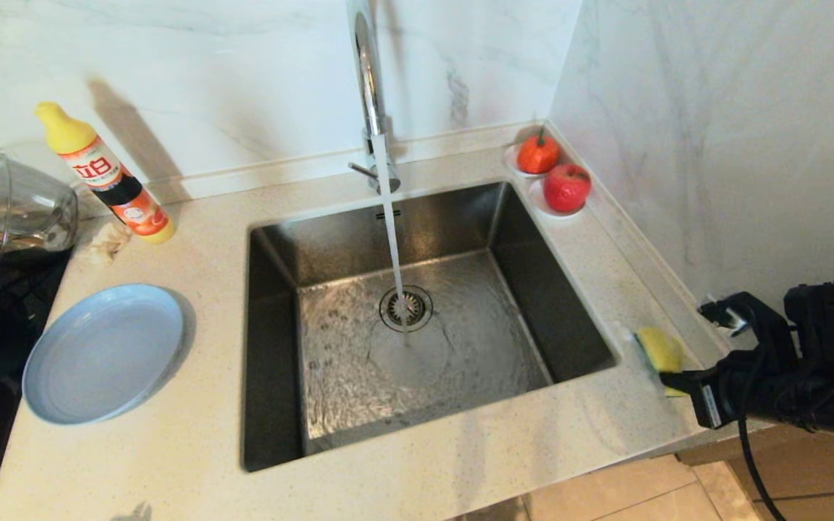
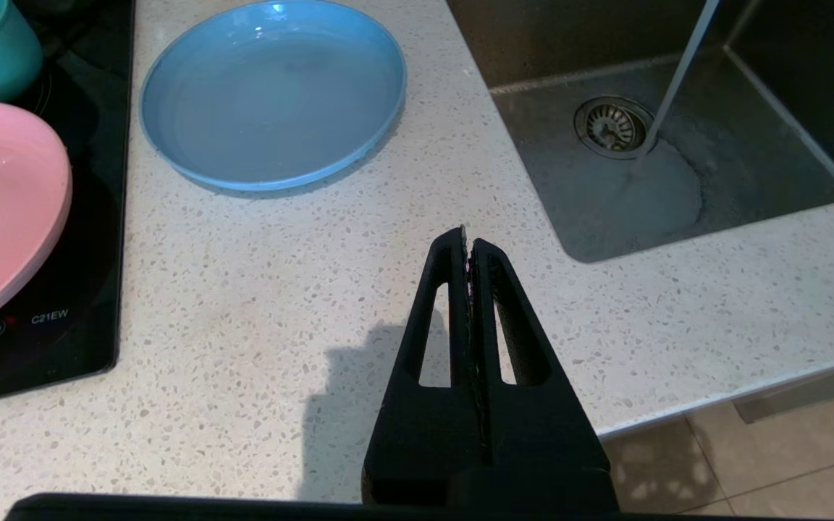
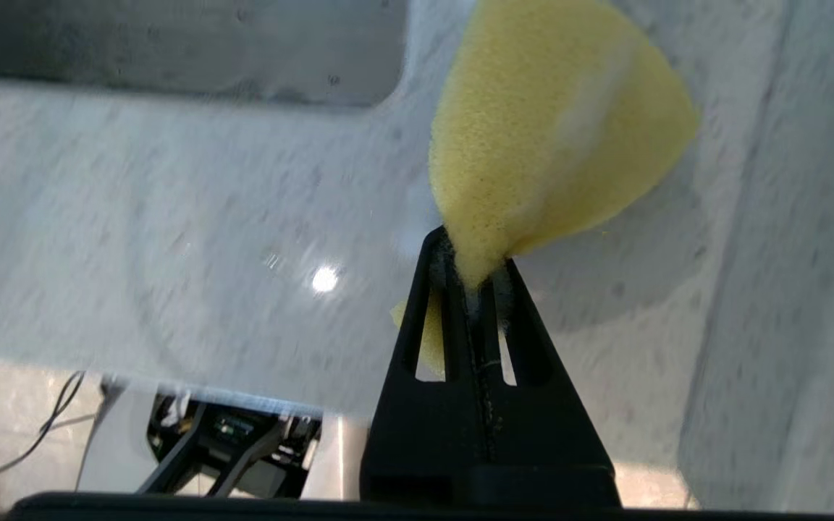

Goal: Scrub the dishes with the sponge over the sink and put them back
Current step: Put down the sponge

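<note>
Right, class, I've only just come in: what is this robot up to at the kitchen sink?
The right gripper is shut on a yellow sponge, holding it above the counter to the right of the sink, where the tap is running. The left gripper is shut and empty above the counter by the blue plate. No dish is being scrubbed yet.

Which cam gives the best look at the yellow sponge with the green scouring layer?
Right wrist view: the yellow sponge shows large, pinched in the shut right gripper. Head view shows it small, partly behind the arm, over the counter edge. Left wrist view misses it.
</note>
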`<state>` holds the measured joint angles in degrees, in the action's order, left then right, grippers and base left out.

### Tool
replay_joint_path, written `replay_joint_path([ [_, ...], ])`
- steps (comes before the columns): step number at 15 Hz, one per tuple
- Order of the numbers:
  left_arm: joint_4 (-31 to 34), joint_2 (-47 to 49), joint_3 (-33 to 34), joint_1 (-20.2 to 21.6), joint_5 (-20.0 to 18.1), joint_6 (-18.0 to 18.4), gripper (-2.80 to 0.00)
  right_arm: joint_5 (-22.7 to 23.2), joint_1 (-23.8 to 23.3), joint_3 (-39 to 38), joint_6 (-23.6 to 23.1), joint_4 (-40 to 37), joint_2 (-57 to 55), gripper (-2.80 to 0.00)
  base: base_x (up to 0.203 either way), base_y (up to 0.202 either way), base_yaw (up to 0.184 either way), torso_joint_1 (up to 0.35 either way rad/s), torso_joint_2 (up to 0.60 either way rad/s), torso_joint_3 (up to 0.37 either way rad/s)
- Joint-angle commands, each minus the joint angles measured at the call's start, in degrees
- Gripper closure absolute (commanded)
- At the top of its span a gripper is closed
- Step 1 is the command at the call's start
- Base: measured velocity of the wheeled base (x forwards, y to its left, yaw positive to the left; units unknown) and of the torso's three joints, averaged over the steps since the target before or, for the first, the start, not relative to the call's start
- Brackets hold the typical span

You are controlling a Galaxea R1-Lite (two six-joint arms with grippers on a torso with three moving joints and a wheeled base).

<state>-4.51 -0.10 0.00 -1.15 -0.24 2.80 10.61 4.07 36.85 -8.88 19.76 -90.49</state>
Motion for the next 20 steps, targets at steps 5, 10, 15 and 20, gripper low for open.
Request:
replay_joint_path([
  [5, -0.1, 0.0, 1.9, 0.0, 0.0, 0.0, 0.0, -3.5, 4.9, 2.7, 1.3, 0.2, -2.3, 0.0, 0.0, 0.0, 0.0, 0.0, 0.0, 0.0],
  [10, -0.1, 0.0, 1.9, 0.0, 0.0, 0.0, 0.0, -5.8, 5.0, 3.7, 1.3, 1.8, -4.8, 0.0, 0.0, 0.0, 0.0, 0.0, 0.0, 0.0],
  [15, -0.1, 0.0, 1.9, 0.0, 0.0, 0.0, 0.0, -9.6, 5.0, 3.9, 1.3, 6.1, -5.9, 0.0, 0.0, 0.0, 0.0, 0.0, 0.0, 0.0],
  [20, -0.1, 0.0, 1.9, 0.0, 0.0, 0.0, 0.0, -10.6, 5.1, 4.3, 0.9, 6.1, -5.7, -2.8, 0.0, 0.0, 0.0, 0.0, 0.0, 0.0],
])
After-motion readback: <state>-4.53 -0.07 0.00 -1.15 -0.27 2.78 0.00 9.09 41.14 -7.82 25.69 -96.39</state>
